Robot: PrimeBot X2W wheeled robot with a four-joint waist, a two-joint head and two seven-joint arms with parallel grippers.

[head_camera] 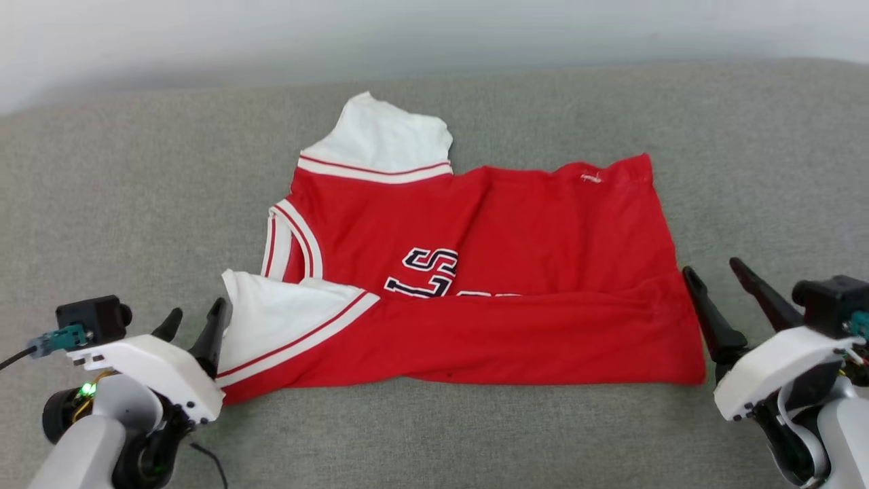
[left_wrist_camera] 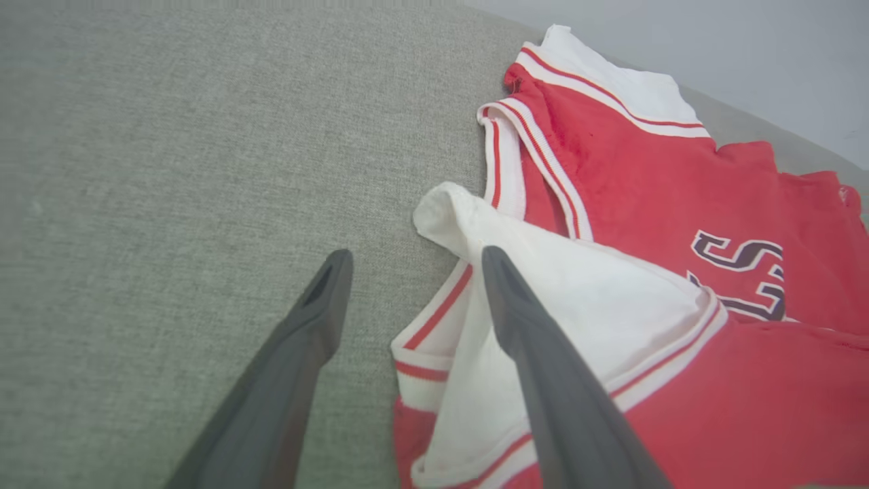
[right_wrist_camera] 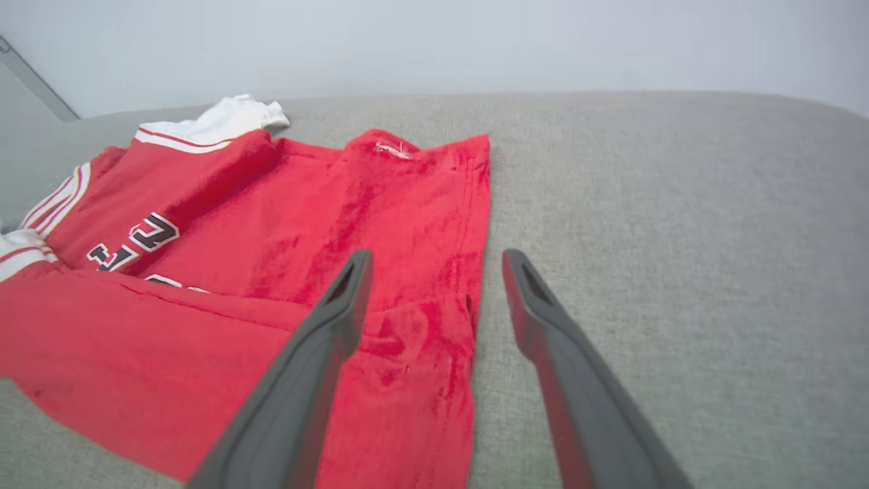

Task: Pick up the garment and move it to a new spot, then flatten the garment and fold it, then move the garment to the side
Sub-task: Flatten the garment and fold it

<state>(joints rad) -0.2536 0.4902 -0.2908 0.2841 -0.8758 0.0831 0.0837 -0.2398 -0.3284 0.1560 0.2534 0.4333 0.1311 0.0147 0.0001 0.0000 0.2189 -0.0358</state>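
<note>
The left gripper (head_camera: 199,309) and right gripper (head_camera: 711,266) both hang open, holding nothing, at the red jersey (head_camera: 543,272) ends. Next fold probably wants even corner pinches so the edges line up.

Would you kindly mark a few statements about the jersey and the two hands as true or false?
1. The jersey lies on a grey fabric surface. True.
2. The left hand is clamped on the white sleeve. False: its fingers stand open, gripping nothing.
3. The jersey's near edge is folded over part of the lettering. True.
4. The right hand is at the collar. False: it is open beside the hem.
</note>
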